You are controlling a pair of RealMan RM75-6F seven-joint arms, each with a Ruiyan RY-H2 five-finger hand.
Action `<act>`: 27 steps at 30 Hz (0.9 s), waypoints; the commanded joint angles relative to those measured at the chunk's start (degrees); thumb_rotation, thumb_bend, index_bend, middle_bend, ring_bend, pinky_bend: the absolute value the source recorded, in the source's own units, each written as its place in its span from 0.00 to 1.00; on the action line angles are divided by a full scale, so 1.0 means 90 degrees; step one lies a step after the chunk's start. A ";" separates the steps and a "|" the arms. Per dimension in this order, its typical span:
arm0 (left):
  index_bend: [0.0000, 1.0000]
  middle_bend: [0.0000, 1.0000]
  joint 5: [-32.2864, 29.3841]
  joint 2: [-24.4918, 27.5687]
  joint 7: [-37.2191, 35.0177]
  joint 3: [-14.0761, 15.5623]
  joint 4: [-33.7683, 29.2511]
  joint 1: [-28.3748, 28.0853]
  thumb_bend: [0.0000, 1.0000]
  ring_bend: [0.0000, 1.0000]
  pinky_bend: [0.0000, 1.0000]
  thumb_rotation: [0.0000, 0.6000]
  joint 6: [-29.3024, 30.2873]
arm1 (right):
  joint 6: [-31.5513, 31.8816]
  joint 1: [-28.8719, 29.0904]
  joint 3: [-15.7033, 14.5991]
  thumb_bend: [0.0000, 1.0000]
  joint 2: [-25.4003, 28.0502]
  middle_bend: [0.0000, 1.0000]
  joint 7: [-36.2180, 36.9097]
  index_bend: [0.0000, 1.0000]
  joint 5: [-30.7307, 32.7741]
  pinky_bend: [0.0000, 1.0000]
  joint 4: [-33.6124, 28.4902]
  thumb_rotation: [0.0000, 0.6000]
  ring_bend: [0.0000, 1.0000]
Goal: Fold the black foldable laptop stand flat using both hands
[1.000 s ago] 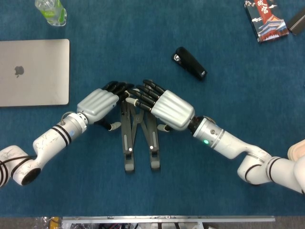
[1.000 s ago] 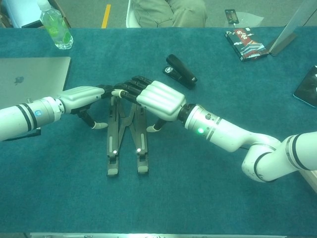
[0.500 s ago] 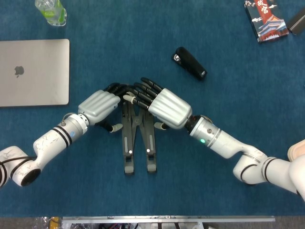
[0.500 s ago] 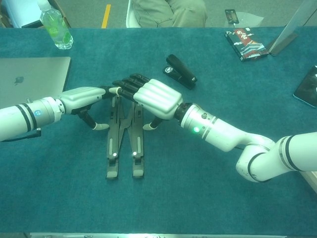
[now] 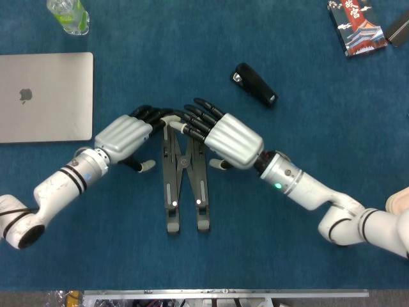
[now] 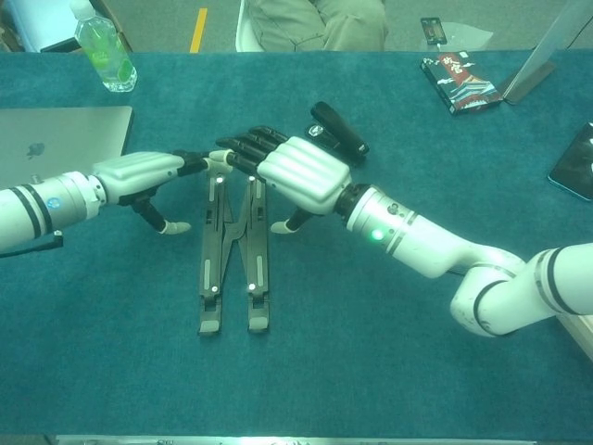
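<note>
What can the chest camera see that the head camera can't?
Only the chest view shows a person's lap behind the table, a yellow floor stripe, a dark phone-like slab at the right edge and a small dark gadget by the far edge.

Both views show the metal rail along the table's near edge.

Both show the left hand and right hand at the top of the black laptop stand, plus the laptop, green bottle, black stapler-like thing and printed box.
</note>
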 commanded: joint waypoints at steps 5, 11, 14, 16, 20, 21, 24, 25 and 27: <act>0.00 0.00 0.0570 0.0694 0.0294 0.0187 -0.0410 -0.0077 0.29 0.00 0.00 1.00 0.0270 | 0.0052 -0.0211 0.0130 0.08 0.1086 0.00 0.0003 0.00 0.0248 0.05 -0.1478 1.00 0.00; 0.00 0.00 0.0806 0.1165 0.0714 0.0342 -0.0723 -0.0230 0.29 0.00 0.00 1.00 0.0115 | -0.0220 -0.0309 0.0256 0.08 0.2039 0.00 -0.0174 0.00 0.0556 0.05 -0.2889 1.00 0.00; 0.00 0.00 0.0644 0.1238 0.0867 0.0299 -0.0816 -0.0174 0.29 0.00 0.00 1.00 0.0131 | -0.0566 -0.0250 0.0303 0.08 0.2465 0.00 -0.0089 0.00 0.0731 0.05 -0.3505 1.00 0.00; 0.00 0.00 0.0418 0.1272 0.0987 0.0238 -0.0855 -0.0110 0.29 0.00 0.00 1.00 0.0115 | -0.0812 -0.0177 0.0321 0.09 0.2726 0.01 -0.0016 0.00 0.0804 0.05 -0.3857 1.00 0.00; 0.00 0.00 0.0006 0.1343 0.1239 0.0130 -0.0945 0.0041 0.29 0.00 0.00 1.00 0.0155 | -0.1135 -0.0064 0.0319 0.09 0.3069 0.02 0.0063 0.00 0.0840 0.05 -0.4266 1.00 0.00; 0.00 0.00 -0.0097 0.1363 0.1302 0.0101 -0.0975 0.0100 0.29 0.00 0.00 1.00 0.0206 | -0.1235 -0.0033 0.0303 0.09 0.3149 0.02 0.0104 0.00 0.0846 0.05 -0.4351 1.00 0.00; 0.00 0.00 -0.0363 0.1396 0.1409 0.0013 -0.1034 0.0267 0.29 0.00 0.00 1.00 0.0376 | -0.1462 0.0071 0.0248 0.09 0.3327 0.02 0.0313 0.00 0.0784 0.05 -0.4543 1.00 0.00; 0.00 0.00 -0.0455 0.1404 0.1428 -0.0023 -0.1052 0.0318 0.29 0.00 0.00 1.00 0.0430 | -0.1534 0.0112 0.0228 0.09 0.3370 0.02 0.0373 0.00 0.0749 0.05 -0.4568 1.00 0.00; 0.00 0.00 -0.0648 0.1402 0.1497 -0.0106 -0.1087 0.0430 0.29 0.00 0.00 1.00 0.0571 | -0.1696 0.0223 0.0180 0.09 0.3445 0.02 0.0456 0.00 0.0644 0.05 -0.4591 1.00 0.00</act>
